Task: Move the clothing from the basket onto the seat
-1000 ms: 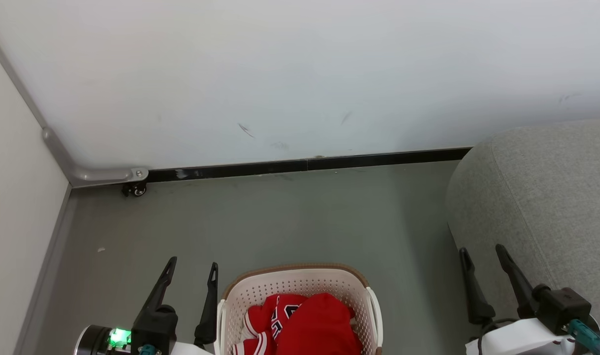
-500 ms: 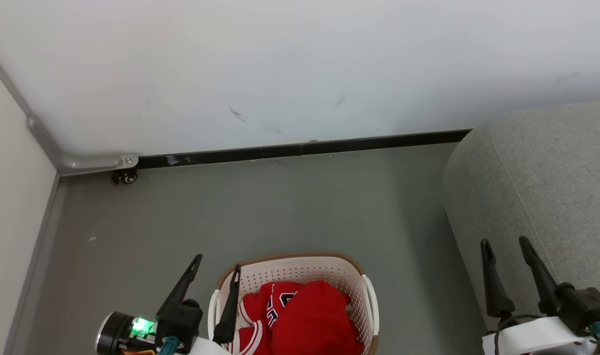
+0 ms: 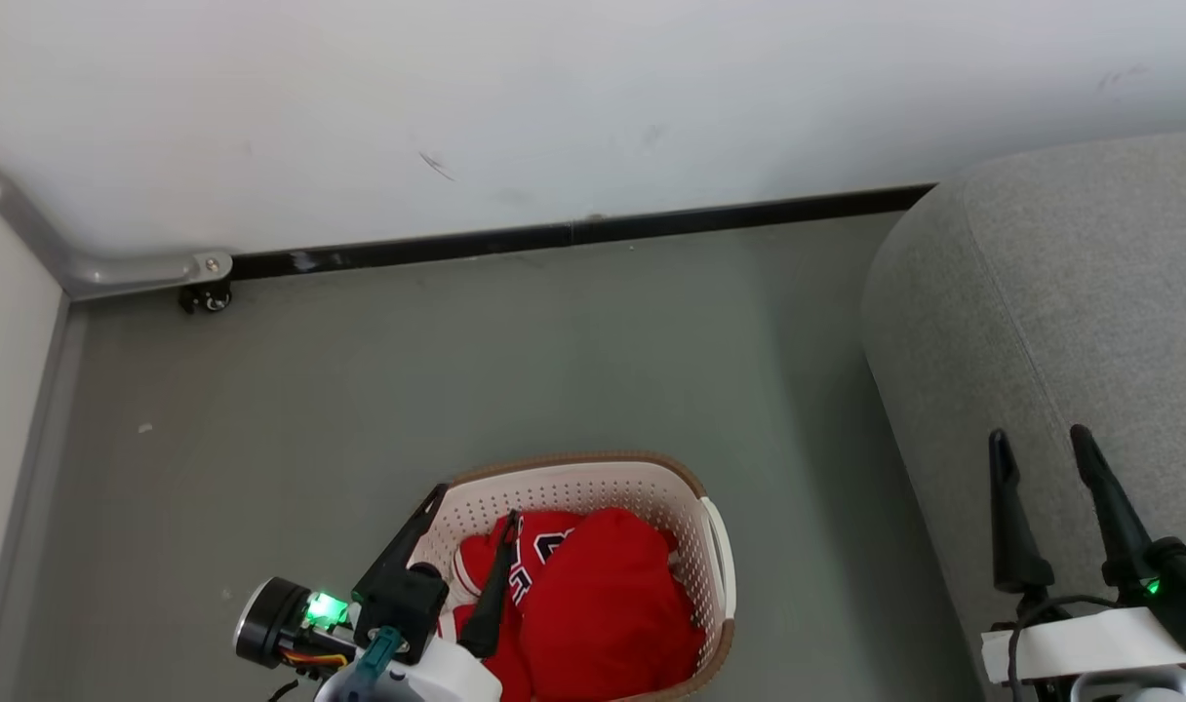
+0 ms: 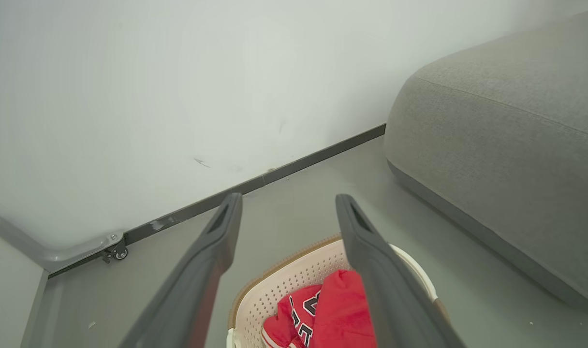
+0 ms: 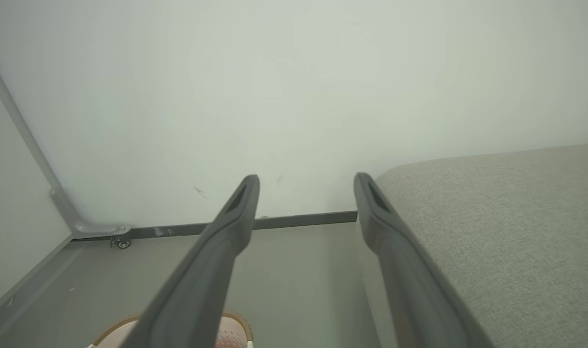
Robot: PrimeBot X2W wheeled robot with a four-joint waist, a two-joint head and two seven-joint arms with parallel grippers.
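The reach for the first garment looks to be the step in hand. The left gripper hangs over the basket, jaws spread wide, holding nothing. The clothing, 2 red pieces, lies heaped inside the basket on the floor. The right gripper, equally open and empty, hovers at the edge of the seat. Next, I'd judge, the left one must dip down and pinch some cloth.

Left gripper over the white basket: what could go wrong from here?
1. The open left gripper has one long dark finger near the brown rim of the cream-white perforated plastic basket; going down, it may strike the rim and tip the basket.
2. The plain red garment and the red "23" jersey lie bunched together; one pinch may drag both, and one may fall on the grey floor before the light-grey woven seat.
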